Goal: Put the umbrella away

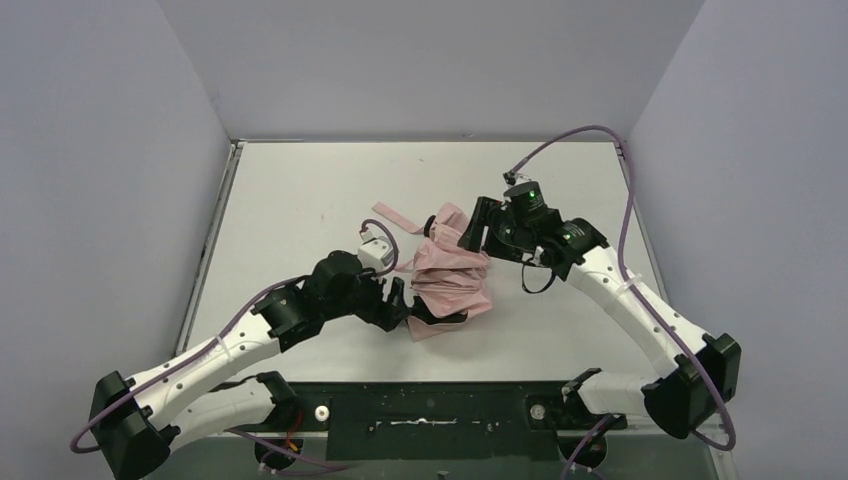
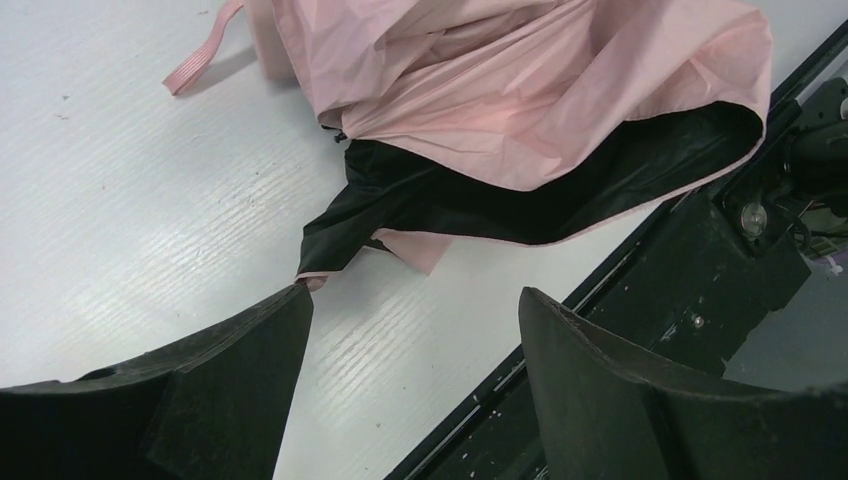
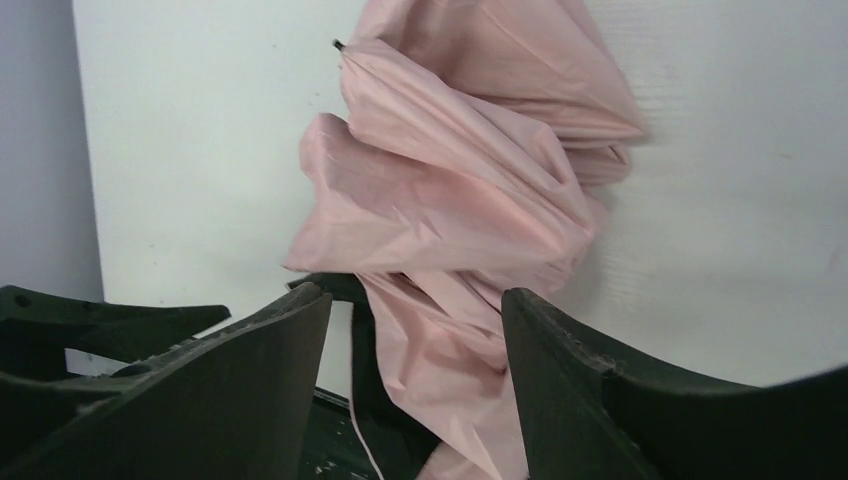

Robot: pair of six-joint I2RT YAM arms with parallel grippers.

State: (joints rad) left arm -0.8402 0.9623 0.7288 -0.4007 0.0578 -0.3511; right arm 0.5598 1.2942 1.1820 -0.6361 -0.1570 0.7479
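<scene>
- umbrella [image 1: 450,275] lies mid-table [image 1: 300,200] between the two arms; collapsed but not tidy; pink fabric bunched in loose folds, black underside [image 2: 560,200] showing at the near edge
- strap [image 1: 395,220] lies free on the table at the far-left side; not wrapped round anything
- left gripper [image 2: 410,300] sits at the near-left edge of the bundle; jaws apart, nothing between them; one fingertip [image 2: 295,300] just at a corner of the fabric
- right gripper [image 3: 415,295] at the far-right end; jaws apart and empty, above the fabric
- progress, my read: canopy down, so roughly midway
- left to do: gather the folds, wind and fasten the strap, stow it; no sleeve or storage spot in view
</scene>
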